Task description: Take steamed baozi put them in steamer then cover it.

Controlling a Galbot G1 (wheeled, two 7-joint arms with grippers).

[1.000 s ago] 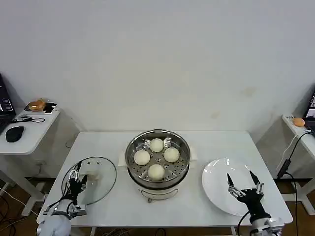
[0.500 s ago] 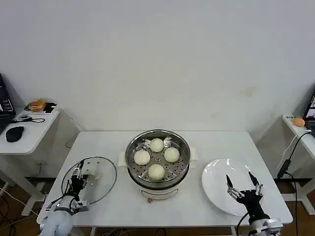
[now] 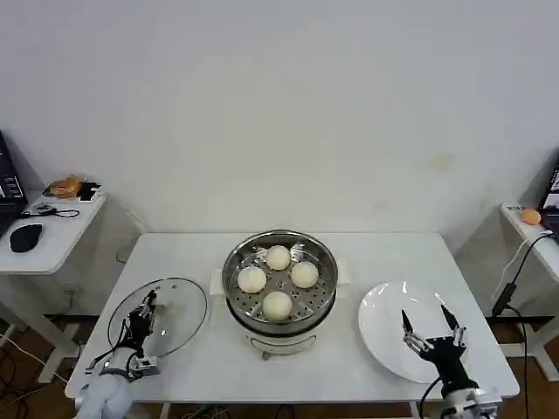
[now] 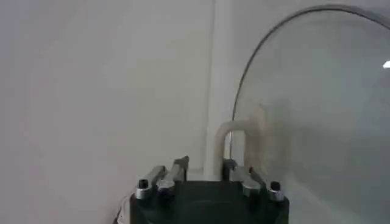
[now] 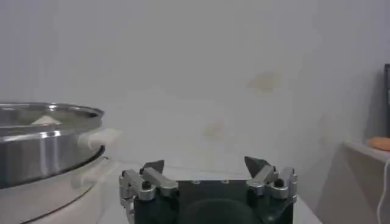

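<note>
I see the steamer (image 3: 279, 284) mid-table holding four baozi (image 3: 278, 305); cover (image 3: 159, 318) flat to its left. Left gripper (image 3: 142, 324) over the cover, jaws shut on the handle (image 4: 239, 146). Risk: an off-centre pinch tips the glass. Right gripper (image 3: 434, 336) open, idle right of steamer.

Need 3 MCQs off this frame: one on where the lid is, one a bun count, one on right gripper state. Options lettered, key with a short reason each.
1. Where is the cover?
A. on the steamer
B. flat on the table, on the robot's left
C. on the plate

2. How many baozi are in the steamer?
A. two
B. three
C. four

3. The right gripper is:
A. open, holding nothing
B. shut on a bun
C. shut on the cover

Key:
1 B: the cover lies on the table, left of the steamer.
2 C: four baozi sit on the perforated tray.
3 A: the right gripper hangs over the plate, fingers spread.
</note>
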